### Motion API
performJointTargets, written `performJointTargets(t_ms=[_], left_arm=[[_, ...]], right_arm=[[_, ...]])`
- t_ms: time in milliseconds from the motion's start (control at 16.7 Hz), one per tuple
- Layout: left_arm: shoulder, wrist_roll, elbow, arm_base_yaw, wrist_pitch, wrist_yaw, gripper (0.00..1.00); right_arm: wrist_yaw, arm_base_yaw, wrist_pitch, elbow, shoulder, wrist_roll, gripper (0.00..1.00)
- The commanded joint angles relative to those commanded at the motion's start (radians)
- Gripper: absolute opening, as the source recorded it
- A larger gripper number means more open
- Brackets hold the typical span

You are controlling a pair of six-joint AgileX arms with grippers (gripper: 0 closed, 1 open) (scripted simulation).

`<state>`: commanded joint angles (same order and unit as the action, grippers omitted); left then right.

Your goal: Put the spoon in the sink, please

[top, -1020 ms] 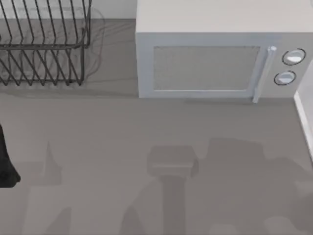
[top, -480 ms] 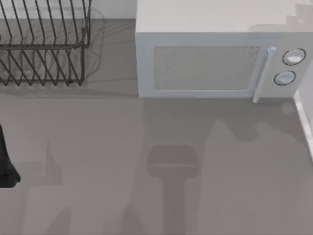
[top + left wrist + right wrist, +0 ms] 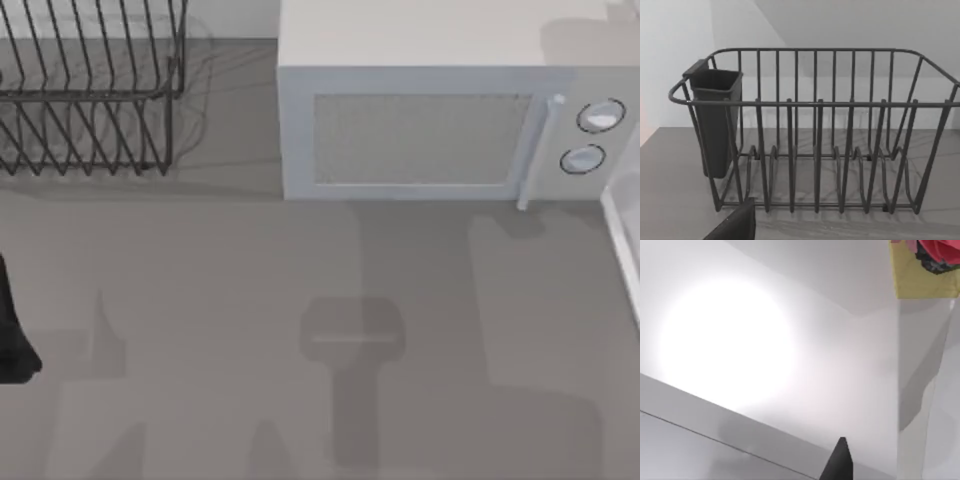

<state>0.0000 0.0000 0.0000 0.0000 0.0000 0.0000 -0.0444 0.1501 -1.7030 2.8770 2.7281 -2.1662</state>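
Grey table (image 3: pixel 200 300). Wire rack (image 3: pixel 90 90) stands at its far left corner. Microwave (image 3: pixel 440 110) sits beside the rack, along the far edge toward the right.

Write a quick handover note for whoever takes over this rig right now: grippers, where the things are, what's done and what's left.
Left arm: parked at the table's left edge, its wrist camera facing the dish rack with its dark cutlery cup.
Right gripper: one dark fingertip shows against a pale wall; nothing visibly held.
Microwave: at the back, door shut.
Spoon and sink: not located yet.
Done: nothing that can be confirmed.
Left: find the spoon, grasp it, place it in the sink.
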Motion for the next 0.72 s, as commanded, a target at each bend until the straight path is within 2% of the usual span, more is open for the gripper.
performJointTargets(t_ms=[480,720], left_arm=[[0.000,0.000,0.000,0.000,0.000,0.000,1.00],[0.000,0.000,0.000,0.000,0.000,0.000,1.00]], right_arm=[[-0.001,0.003,-0.012,0.036,0.032,0.003,0.00],[-0.002,-0.004,-0.077,0.190,0.149,-0.009,0.00]])
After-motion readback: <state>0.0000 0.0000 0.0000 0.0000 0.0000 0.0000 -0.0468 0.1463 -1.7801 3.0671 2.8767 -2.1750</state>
